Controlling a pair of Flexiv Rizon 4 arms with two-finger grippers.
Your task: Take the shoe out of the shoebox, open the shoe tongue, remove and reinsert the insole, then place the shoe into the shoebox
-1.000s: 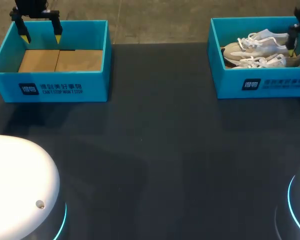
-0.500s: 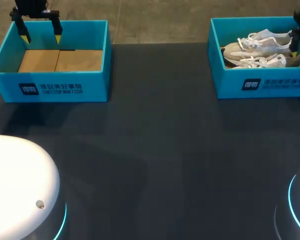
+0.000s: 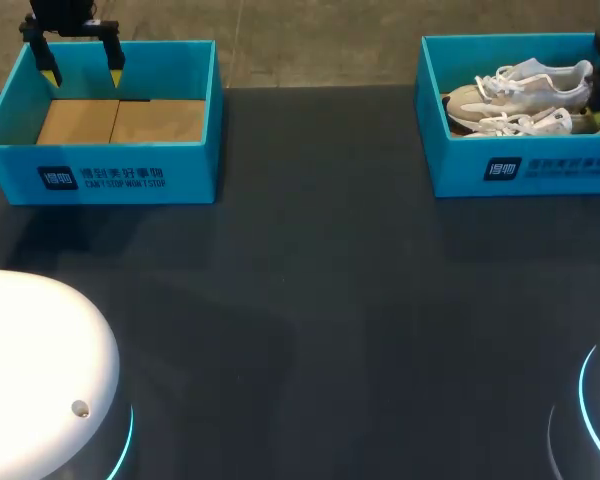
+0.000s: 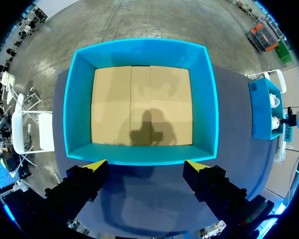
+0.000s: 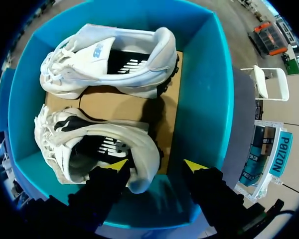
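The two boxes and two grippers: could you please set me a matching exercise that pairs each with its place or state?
Things:
1. left box
2. right box
3. left gripper
4. right gripper

States:
A. holds two shoes
B. open, above a shoe's heel
C. only a bare cardboard floor inside
D. open, over a box rim with no shoe below

Pairs: 1-C, 2-A, 3-D, 4-B

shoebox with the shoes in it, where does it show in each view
Head view: shoebox at the far right of the table.
Left wrist view: shoebox small, off beside the empty box.
Right wrist view: shoebox directly under the right pincer.
Shared landmark: the white shoes inside.
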